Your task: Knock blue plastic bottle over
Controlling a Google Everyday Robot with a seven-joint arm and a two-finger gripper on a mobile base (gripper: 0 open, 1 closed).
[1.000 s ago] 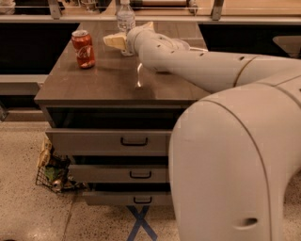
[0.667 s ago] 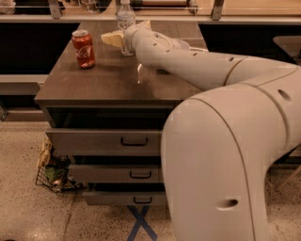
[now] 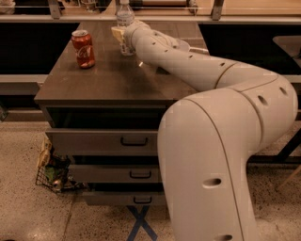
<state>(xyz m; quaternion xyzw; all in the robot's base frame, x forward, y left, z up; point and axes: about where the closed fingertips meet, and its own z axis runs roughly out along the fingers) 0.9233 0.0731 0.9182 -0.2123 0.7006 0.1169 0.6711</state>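
While the jaws, state unclear, sit beside it, the blue plastic bottle (image 3: 124,16) stands.

Bottle (image 3: 124,11) stands upright well in from the back edge of the table (image 3: 103,82), about mid-width. The can (image 3: 83,48) stands upright to its left, a little nearer us, apart from it. The arm (image 3: 188,63) reaches in from the right across the tabletop, and the gripper (image 3: 120,37) sits right in front of the bottle, hiding its lower part; touching or not, can't tell. Under the top, three drawers (image 3: 94,141), stacked one below another. Down on the floor, a basket (image 3: 51,172) sits at the table's lower left, and a tape cross (image 3: 140,227) lies in front of the bottom drawer.
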